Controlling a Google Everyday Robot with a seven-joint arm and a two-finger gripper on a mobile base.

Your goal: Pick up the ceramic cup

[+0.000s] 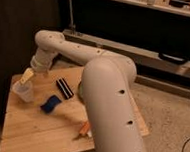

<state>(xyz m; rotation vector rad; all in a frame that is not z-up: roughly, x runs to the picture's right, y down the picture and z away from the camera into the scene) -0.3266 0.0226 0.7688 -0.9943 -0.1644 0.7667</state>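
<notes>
Logging worktop [33, 130] contents: light wooden slatted surface, a dark wall behind it and speckled floor to the right.

Items seen, counted:
- ceramic cup [24, 91]: 1. Small, whitish, tapered, no handle, upright near the far-left edge of the worktop.
- blue object [51, 104]: 1. Lies flat, just right of the cup and a little nearer the camera, apart from it.
- black striped object [65, 87]: 1. Flat, with pale bands, further right and behind the blue one.
- orange item [85, 129]: 1. Small, with a pale tip, at the near side of the worktop, tucked against the arm's outline and partly hidden by it.

Obstruction: the thick white arm [111, 102] rises from the lower right and covers most of the worktop's right half. Its upper link runs left to an elbow high over the far-left corner, then the wrist drops down. No other item lies between the wrist and the cup.

Pincer [27, 76]: 1. Pale yellowish tip, angled down and to the left, directly above the cup's rim, at or very close to it; actual contact cannot be judged. How far the pincer is open, and whether it has hold of anything, cannot be told. The cup's base appears to rest on the wood.
</notes>
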